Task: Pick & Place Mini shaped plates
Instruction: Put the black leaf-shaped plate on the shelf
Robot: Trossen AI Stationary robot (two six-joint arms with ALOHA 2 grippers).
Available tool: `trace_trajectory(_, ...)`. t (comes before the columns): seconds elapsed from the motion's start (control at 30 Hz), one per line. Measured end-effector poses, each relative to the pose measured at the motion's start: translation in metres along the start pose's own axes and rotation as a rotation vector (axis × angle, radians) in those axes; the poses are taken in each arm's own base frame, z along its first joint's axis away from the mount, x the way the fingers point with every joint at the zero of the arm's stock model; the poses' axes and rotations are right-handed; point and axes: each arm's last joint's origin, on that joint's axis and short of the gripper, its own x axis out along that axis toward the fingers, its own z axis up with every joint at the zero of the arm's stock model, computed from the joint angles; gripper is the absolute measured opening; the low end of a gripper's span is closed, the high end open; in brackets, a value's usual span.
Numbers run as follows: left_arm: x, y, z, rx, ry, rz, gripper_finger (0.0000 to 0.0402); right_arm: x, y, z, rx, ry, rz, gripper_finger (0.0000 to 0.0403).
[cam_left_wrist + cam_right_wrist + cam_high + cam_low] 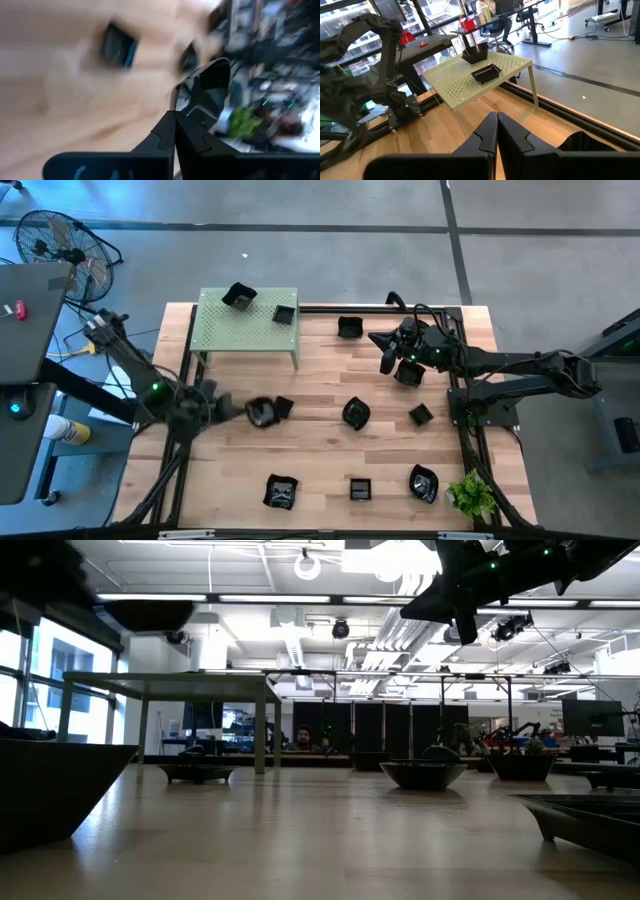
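Several glossy black mini plates are spread over the wooden table, among them a round one (356,413), small square ones (421,415) (360,489) and one (349,327) near the far edge. Two more (238,295) (284,314) rest on the green perforated shelf (225,330). My left gripper (240,410) is shut on a roundish plate (262,412), which the low view shows up in the air (145,615). My right gripper (496,125) is shut and empty. It hovers above the table's far right part (386,350), near a plate (408,373), and faces the shelf. My left gripper pinches the roundish plate by its rim (186,95) between the two fingers; the rest of the plate (212,82) juts out beyond the fingertips. The plate is lifted clear of the table and tilted. The blur hides finer detail of the hold.
A small green plant (470,495) stands at the table's near right corner. Plates (281,492) (424,483) lie along the near edge, and a square one (285,406) lies just beside the held plate. The shelf on its legs takes up the far left corner. A black frame (462,410) runs along the right side.
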Motion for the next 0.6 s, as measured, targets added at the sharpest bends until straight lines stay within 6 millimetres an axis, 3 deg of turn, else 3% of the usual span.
trace_trajectory(0.27,0.005,-0.037,0.036,0.062,-0.17,-0.003,0.0,0.0,0.0,0.0,0.0,0.0,0.0,0.0002)
trace_trajectory(0.6,0.005,-0.043,0.082,0.026,-0.271,0.04,0.0,0.0,0.0,0.0,0.0,0.001,0.004,0.0002)
